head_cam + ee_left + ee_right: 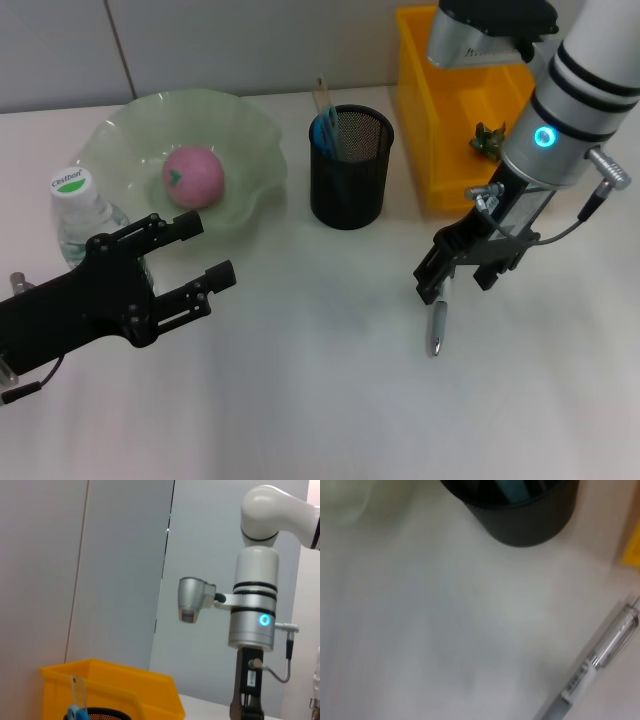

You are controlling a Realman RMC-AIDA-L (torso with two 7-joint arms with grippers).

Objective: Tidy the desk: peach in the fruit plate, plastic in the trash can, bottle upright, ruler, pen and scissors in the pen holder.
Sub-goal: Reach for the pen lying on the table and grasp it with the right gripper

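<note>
Left pincer [190, 260] sits closest to the lens, fingers spread and holding nothing, parked high over the desk [320, 400] just in front of the upright bottle [82, 212]. Behind it, the peach [194, 176] rests in the fruit plate [250, 130], and the trash can [430, 150] has a crumpled scrap inside. Ruler and scissors look to be already standing in the pen holder [349, 170]. That leaves the pen [437, 326], lying flat on the desk, well out from the holder. Right pincer [462, 281] hovers directly above the pen's upper end, and its fingers are apart. My read: the pick is the step in hand. To do it well, it should come straight down with the fingers straddling the barrel across its width, close near the middle so the pen doesn't swing, lift clear, then tip it upright over the mesh rim before letting go.
</note>
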